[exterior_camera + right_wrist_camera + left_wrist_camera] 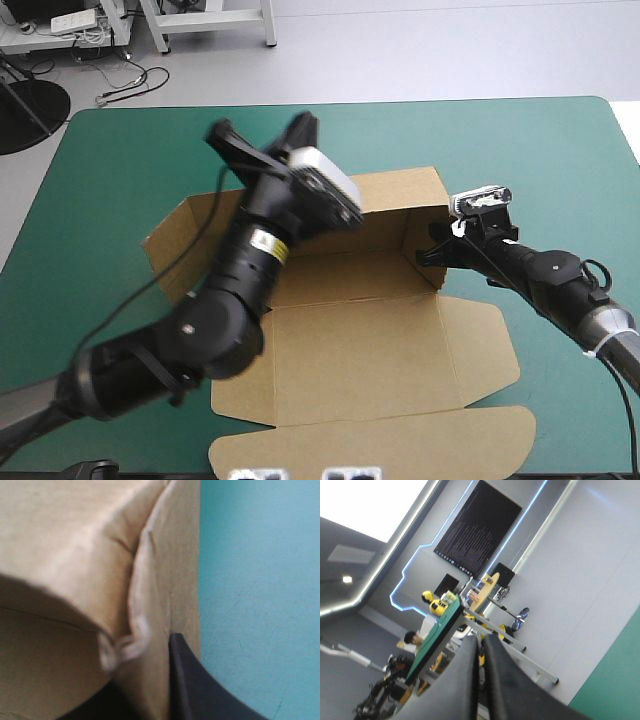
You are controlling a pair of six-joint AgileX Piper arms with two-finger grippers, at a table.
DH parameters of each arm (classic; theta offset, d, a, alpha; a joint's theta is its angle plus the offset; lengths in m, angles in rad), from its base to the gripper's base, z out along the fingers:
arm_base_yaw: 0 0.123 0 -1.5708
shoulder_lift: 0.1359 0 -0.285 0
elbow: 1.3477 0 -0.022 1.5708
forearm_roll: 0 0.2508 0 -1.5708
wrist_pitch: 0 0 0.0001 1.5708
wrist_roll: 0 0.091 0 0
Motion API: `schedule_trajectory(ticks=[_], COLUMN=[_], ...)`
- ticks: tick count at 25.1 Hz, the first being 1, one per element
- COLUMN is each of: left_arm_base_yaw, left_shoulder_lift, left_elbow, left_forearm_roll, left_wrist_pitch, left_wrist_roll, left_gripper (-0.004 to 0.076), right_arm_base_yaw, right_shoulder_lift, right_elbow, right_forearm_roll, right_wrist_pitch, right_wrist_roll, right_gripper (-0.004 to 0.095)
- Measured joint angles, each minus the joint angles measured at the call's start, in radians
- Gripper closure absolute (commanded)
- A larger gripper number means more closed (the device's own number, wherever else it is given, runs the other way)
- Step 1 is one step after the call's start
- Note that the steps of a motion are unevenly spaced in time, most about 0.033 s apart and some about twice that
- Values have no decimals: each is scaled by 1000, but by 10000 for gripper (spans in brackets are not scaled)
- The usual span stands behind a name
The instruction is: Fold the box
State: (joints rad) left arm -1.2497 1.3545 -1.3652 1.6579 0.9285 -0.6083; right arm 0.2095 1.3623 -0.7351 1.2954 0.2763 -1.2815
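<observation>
The brown box [360,350] lay around the middle of the teal-green desk [560,160], only partly made up. Its far wall stood raised, and in front of it lay the shallow floor of the tray. The broad lid panel stretched flat toward the near edge, its side flaps spread out and its long tuck flap almost at that edge. On the left side of the box another flap was splayed outward, though the left arm passed over much of it.

The right pincer [432,252] was down at the box's right end, at the corner where the far wall met the side. It was pinching the board there. One black finger [192,685] sat on the outside of the upright wall, next to bare desk, and the other showed dark on the inside, with the creased board between them.

The left pincer [481,639] was lifted well clear of the desk, above the middle of the box's far wall, and pointed out level into the room. Its two fingers were pressed together in a narrow arch and gripped nothing.
</observation>
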Motion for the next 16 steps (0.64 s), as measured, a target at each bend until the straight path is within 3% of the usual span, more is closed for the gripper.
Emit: schedule_trajectory(ticks=[5,9,13,16], left_arm_base_yaw=[276,580,927,1269], left_shoulder_lift=[-53,-53,-52,-52], left_elbow=[-138,-182,-187,-187], left_forearm_roll=[-256,-533,-936,-1390], left_wrist_pitch=[-51,-100,-98,17], left_wrist_roll=[134,254,399,625], left_gripper=[720,720,720,720], right_arm_base_yaw=[1,7,14,18], right_shoulder_lift=[0,8,21,70], right_elbow=[-22,-76,-192,-388], right_forearm_roll=[-99,-295,-571,-841], right_wrist_pitch=[0,45,217,509], right_wrist_roll=[120,326,640,1011], right_gripper=[908,908,908,908])
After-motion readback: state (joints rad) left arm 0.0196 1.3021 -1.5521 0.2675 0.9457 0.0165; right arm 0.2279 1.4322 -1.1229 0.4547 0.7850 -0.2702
